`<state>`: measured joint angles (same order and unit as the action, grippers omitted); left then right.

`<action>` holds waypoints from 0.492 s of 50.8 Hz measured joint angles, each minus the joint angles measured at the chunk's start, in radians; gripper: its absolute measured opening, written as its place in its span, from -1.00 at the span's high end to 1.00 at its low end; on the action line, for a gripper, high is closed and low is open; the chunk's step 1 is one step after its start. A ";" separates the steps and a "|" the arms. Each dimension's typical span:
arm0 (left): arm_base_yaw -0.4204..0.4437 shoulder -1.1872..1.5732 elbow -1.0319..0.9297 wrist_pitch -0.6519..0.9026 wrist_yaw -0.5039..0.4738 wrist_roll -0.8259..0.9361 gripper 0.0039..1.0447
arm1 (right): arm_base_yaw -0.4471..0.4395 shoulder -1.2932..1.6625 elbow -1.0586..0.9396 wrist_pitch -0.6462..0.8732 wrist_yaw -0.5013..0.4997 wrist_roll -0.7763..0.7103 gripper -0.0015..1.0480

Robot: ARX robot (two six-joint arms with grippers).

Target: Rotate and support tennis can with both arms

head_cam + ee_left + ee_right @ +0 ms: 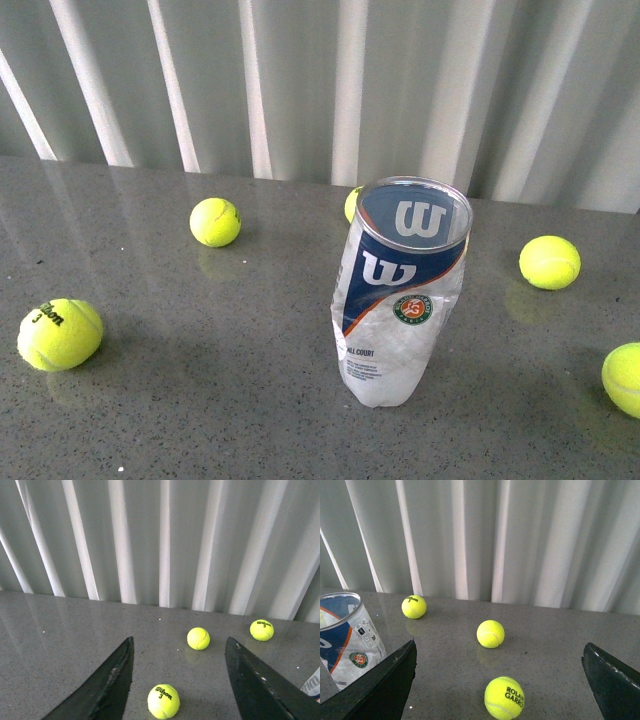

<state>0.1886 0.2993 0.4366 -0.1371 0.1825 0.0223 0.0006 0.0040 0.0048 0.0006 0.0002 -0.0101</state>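
Observation:
The tennis can (402, 288) stands upright on the grey table, leaning slightly, its open mouth up. It is clear wrinkled plastic with a navy band, white W and round logo, and looks empty. Neither arm shows in the front view. In the left wrist view my left gripper (178, 652) is open, a tennis ball (163, 701) lying between its fingers, and only a sliver of the can (312, 683) shows at the frame edge. In the right wrist view my right gripper (500, 661) is wide open, with the can (349, 636) beside one finger (382, 687).
Loose yellow-green tennis balls lie on the table around the can: one (215, 222) at back left, one (60, 334) at front left, one (549, 262) at right, one (623, 379) at the right edge, one half hidden (351, 204) behind the can. A pleated white curtain (320, 80) closes the back.

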 joint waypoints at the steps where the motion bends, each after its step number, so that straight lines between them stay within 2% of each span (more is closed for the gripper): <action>1: -0.013 -0.019 -0.022 0.008 -0.012 -0.003 -0.01 | 0.000 0.000 0.000 0.000 -0.003 0.000 -0.87; 3: -0.051 -0.042 -0.056 0.024 -0.062 -0.006 0.16 | 0.000 0.000 0.000 0.000 -0.002 0.000 -0.87; 4: -0.090 -0.053 -0.078 0.031 -0.127 -0.010 0.26 | 0.000 0.000 0.000 0.000 -0.002 0.000 -0.87; 6: -0.139 -0.066 -0.107 0.039 -0.163 -0.011 0.40 | 0.000 0.000 0.000 0.000 -0.001 0.000 -0.87; 9: -0.168 -0.081 -0.139 0.049 -0.174 -0.013 0.57 | 0.000 0.000 0.000 0.000 0.002 0.000 -0.87; 13: -0.189 -0.115 -0.189 0.068 -0.174 -0.014 0.91 | 0.000 0.000 0.000 0.000 -0.002 0.000 -0.87; 25: -0.189 -0.164 -0.268 0.096 -0.183 -0.022 0.93 | 0.000 0.000 0.000 0.000 0.001 0.000 -0.87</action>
<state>-0.0002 0.1352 0.1688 -0.0414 -0.0010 0.0002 0.0006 0.0040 0.0048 0.0006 0.0010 -0.0097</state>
